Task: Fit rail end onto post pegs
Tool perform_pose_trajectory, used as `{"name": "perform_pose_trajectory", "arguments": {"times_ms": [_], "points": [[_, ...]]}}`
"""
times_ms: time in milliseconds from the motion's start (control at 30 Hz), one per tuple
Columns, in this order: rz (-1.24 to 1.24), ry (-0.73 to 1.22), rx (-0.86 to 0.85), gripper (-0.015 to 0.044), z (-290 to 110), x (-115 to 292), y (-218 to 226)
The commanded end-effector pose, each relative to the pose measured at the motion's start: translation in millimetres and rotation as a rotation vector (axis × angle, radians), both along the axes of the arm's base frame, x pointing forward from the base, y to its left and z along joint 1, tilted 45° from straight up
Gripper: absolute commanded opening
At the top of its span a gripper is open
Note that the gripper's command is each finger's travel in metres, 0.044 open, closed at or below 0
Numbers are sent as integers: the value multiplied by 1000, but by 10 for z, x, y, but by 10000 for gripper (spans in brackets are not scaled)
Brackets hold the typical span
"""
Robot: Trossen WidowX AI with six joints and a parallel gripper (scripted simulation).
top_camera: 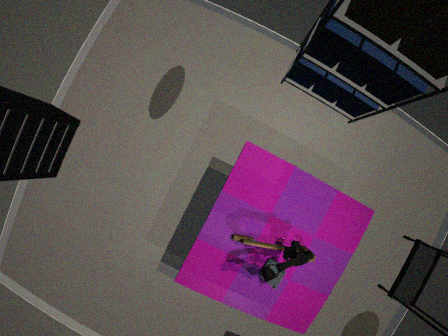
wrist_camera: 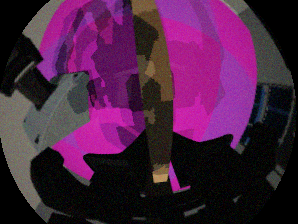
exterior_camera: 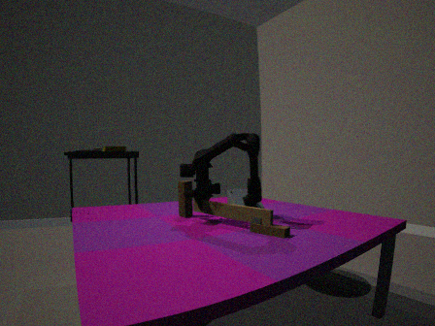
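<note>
Long tan wooden rail [exterior_camera: 241,211] is held about level over the pink-purple table [exterior_camera: 146,262], far end on the low footboard block [exterior_camera: 270,229], near end by the short upright post [exterior_camera: 184,199]. Pegs and holes too small to tell. Tool [exterior_camera: 200,198] clamps the rail near the post.

we see a table [exterior_camera: 146,272] topped in a checker of magenta and purple squares, standing on dark legs. behind it, against the grey wall, a small dark side table [exterior_camera: 102,155] carries a flat yellowish thing [exterior_camera: 114,148] we cannot make out. from above, a dark shelving unit with blue panels [top_camera: 360,65] sits at one corner, a slatted dark rack [top_camera: 30,135] at another.
</note>
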State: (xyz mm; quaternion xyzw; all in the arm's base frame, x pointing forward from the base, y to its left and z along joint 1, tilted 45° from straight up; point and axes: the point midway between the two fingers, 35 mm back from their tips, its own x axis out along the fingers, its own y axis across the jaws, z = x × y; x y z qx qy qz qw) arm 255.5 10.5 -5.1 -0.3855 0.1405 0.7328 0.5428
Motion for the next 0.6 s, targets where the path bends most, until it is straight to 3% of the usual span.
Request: {"name": "perform_pose_trajectory", "arguments": {"times_ms": [0, 567], "points": [[-5, -1, -2, 0, -16, 1, 7], [-5, -1, -2, 0, 5, -10, -23]]}}
